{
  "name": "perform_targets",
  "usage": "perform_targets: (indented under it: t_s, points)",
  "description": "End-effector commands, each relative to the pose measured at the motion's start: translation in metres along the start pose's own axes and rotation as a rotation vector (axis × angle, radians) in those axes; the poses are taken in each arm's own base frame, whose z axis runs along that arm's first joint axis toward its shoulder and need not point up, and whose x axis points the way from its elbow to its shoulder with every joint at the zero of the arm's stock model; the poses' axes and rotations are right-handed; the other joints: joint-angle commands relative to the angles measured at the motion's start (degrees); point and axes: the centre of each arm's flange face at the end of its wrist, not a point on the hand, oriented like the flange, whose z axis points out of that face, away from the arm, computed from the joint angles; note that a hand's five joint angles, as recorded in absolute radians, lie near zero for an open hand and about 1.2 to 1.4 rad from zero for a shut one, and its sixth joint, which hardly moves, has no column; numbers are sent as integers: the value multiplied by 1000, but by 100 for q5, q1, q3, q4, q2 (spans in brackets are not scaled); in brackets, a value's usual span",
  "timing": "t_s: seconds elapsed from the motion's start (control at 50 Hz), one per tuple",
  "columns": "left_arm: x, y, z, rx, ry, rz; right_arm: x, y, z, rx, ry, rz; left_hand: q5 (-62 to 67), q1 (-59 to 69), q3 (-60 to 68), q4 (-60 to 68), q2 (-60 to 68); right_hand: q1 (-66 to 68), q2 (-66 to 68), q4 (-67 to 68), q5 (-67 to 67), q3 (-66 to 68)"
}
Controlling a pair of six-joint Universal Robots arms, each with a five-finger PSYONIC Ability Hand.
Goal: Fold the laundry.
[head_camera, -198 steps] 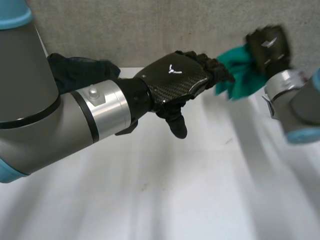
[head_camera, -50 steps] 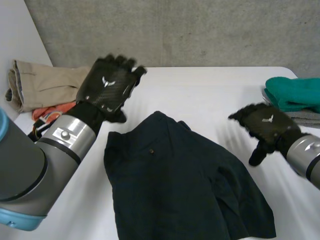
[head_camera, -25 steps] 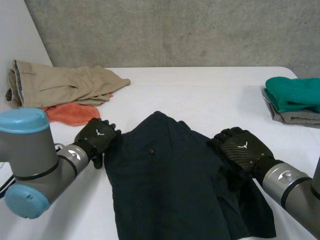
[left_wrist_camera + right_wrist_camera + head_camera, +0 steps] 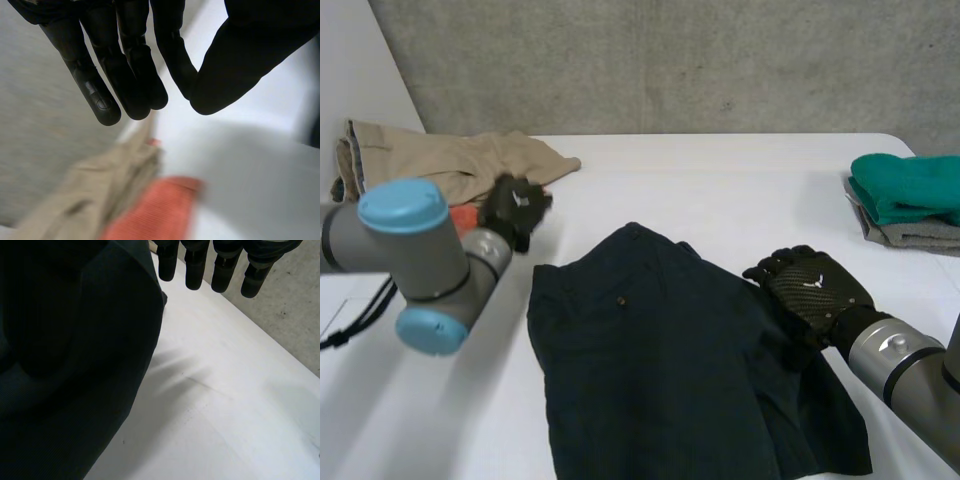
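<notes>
My left hand [image 4: 517,208]: upper left of the head view, raised beside the orange cloth [image 4: 463,217]. The fingers [image 4: 125,75] are straight and close together, with the thumb tip almost meeting them and nothing between.
My right hand [image 4: 812,290]: lower right, lying on the right edge of the dark garment [image 4: 660,370]. My fingers [image 4: 194,270] are straight, side by side, clasping nothing, with the tips at the cloth's border.
Dark garment: centre to lower middle, spread out and wrinkled, its top edge rising to a peak.
Open room: bare white table [image 4: 720,190] above the garment to the far edge, and a strip to its left.
Left pile: beige trousers [image 4: 430,165] with the orange cloth beside them, at the table's upper left edge.
Right pile: teal cloth [image 4: 910,185] folded on grey cloth [image 4: 910,235], at the right edge of the frame, well apart from my right hand.
</notes>
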Motion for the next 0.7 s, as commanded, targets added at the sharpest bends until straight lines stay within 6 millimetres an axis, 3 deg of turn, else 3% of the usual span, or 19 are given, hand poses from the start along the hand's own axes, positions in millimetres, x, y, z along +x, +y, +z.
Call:
perform_targets:
  t_s: [0.02,0.06,0.08,0.1,0.14,0.16,0.26,0.32,0.4,0.48,0.64,0.7]
  points:
    - [-44,-73,10,210,-144,-98,4,-6,1,18,13,-4,1322,1423,1209,1150,1177,-257,-152,-135,-229,-150]
    - [-43,-81,6,226,-127,-145,4,-7,1,20,15,-5,1322,1423,1209,1150,1177,-257,-152,-135,-229,-150]
    - [-40,-83,3,221,-110,-165,4,-7,1,21,14,-5,-25,76,-138,-197,-170,-257,-152,-135,-229,-150]
    - [-25,-79,-6,180,-52,-188,3,-6,1,20,9,-4,-3236,-3134,-3349,-3408,-3381,-257,-152,-135,-229,-150]
    - [-9,-72,-15,125,12,-187,3,-5,0,16,7,-2,-4341,-4240,-4454,-4513,-4486,-257,-152,-135,-229,-150]
    - [6,-59,-24,59,75,-177,2,-4,0,14,5,-2,-4628,-4526,-4741,-4800,-4773,-257,-152,-135,-229,-150]
    - [30,-20,-36,-48,186,-73,2,-4,0,15,3,-3,-4530,-4429,-4643,-4702,-4675,-257,-152,-135,-229,-150]
    - [28,6,-36,-97,207,37,2,-5,1,17,6,-4,-4212,-4110,-4324,-4383,-4356,-257,-152,-135,-229,-150]
    - [25,26,-34,-133,217,130,1,-3,0,10,0,-2,-3976,-3874,-4089,-4148,-4121,-257,-152,-135,-229,-150]
    - [33,40,-30,-160,240,144,0,-2,0,7,-1,0,-3638,-3537,-3751,-3810,-3783,-257,-152,-135,-229,-150]
    - [36,42,-22,-132,258,136,1,0,1,2,0,1,-3404,-3302,-3516,-3576,-3549,-257,-152,-135,-229,-150]
    - [42,44,-22,-124,281,127,0,1,2,3,0,0,-2701,-2599,-2814,-2873,-2846,-257,-152,-135,-229,-150]
